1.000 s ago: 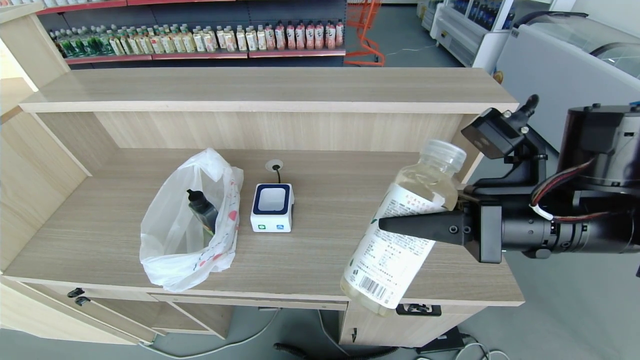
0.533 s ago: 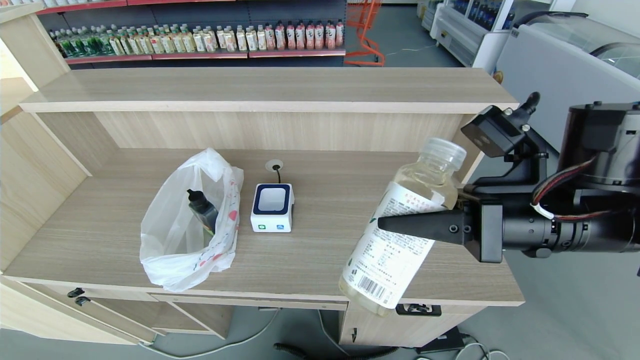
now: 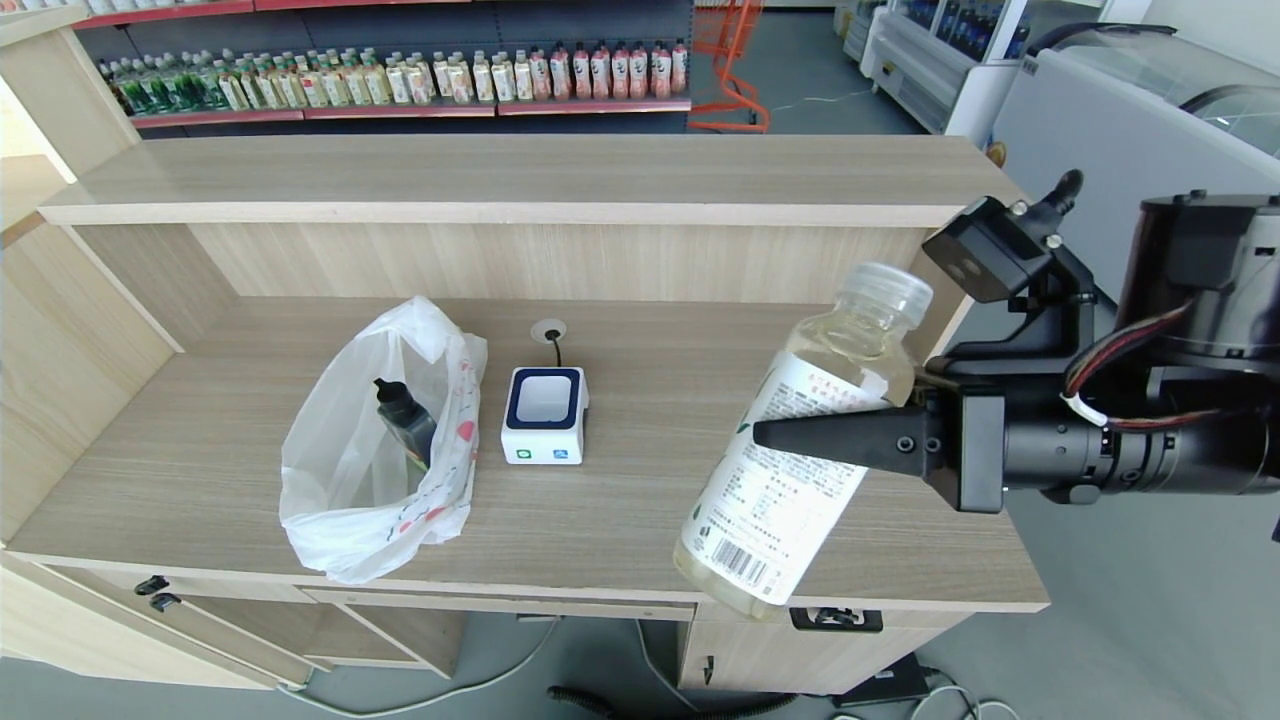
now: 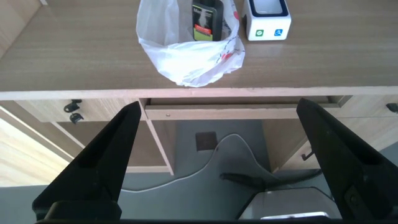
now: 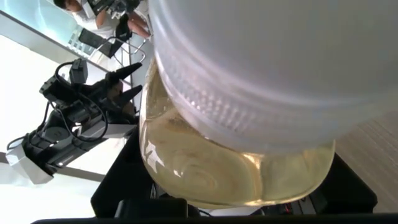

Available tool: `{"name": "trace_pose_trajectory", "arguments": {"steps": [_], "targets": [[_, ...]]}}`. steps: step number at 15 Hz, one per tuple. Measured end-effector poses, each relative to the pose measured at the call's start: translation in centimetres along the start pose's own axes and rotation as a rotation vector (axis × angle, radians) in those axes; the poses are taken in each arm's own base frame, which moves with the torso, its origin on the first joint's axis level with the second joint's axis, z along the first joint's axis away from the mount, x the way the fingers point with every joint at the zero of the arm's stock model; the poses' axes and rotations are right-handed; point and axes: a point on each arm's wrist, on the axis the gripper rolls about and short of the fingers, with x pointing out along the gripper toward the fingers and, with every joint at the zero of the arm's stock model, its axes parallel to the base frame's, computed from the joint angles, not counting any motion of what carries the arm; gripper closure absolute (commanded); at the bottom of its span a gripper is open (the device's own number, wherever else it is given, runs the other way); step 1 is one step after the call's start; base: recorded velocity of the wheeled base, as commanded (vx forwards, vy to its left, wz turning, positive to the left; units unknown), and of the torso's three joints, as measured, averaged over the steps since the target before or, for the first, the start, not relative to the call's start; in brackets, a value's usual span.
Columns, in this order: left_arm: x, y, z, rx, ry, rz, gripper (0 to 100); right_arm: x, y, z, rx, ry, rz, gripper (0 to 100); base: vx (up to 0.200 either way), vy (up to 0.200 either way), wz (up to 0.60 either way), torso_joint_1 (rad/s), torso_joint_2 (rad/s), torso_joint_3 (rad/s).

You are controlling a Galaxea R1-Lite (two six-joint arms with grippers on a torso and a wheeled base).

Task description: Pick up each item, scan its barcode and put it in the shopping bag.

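Observation:
My right gripper (image 3: 800, 440) is shut on a clear bottle (image 3: 800, 440) of pale yellow liquid with a white label, held tilted above the counter's right front part, cap up and barcode low. Seen from the right wrist, the bottle (image 5: 242, 124) looms close, cap foremost. The white scanner (image 3: 543, 414) with a dark-framed window sits at the counter's middle. Left of it stands the white plastic shopping bag (image 3: 375, 450), mouth open, with a dark bottle (image 3: 403, 418) inside. My left gripper (image 4: 217, 162) is open, held off the counter's front edge, with bag (image 4: 186, 50) and scanner (image 4: 268, 17) farther off.
The wooden counter (image 3: 640, 500) has a raised back shelf (image 3: 530, 175) and side walls. A cable hole (image 3: 548, 329) lies behind the scanner. Store shelves with drink bottles (image 3: 400, 80) and freezers (image 3: 1100, 110) stand beyond. Bare counter lies between scanner and held bottle.
The right gripper has lifted slightly with the bottle, which has shifted a little up and to the left. Bag, scanner and camera have stayed still.

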Motion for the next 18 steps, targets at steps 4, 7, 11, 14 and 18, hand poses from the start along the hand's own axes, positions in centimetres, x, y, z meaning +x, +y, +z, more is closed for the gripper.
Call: {"name": "trace_pose_trajectory", "arguments": {"steps": [4, 7, 11, 14, 18], "targets": [[0.0, 0.0, 0.0, 0.0, 0.0, 0.0, 0, -0.1, 0.1, -0.1, -0.016, -0.002, -0.009, 100, 0.0, 0.0, 0.0, 0.0, 0.0, 0.0], [0.0, 0.0, 0.0, 0.0, 0.0, 0.0, 0, -1.5, -1.2, 0.3, -0.166, -0.031, -0.118, 100, 0.0, 0.0, 0.0, 0.0, 0.0, 0.0], [0.0, 0.0, 0.0, 0.0, 0.0, 0.0, 0, -7.1, -5.1, 0.1, -0.518, 0.003, -0.509, 100, 0.0, 0.0, 0.0, 0.0, 0.0, 0.0], [0.0, 0.0, 0.0, 0.0, 0.0, 0.0, 0, -11.9, -5.8, -0.4, -0.659, 0.057, -0.722, 100, 0.0, 0.0, 0.0, 0.0, 0.0, 0.0], [0.0, 0.0, 0.0, 0.0, 0.0, 0.0, 0, -15.0, -5.3, -1.0, -0.763, 0.09, -0.857, 100, 0.0, 0.0, 0.0, 0.0, 0.0, 0.0]]}}
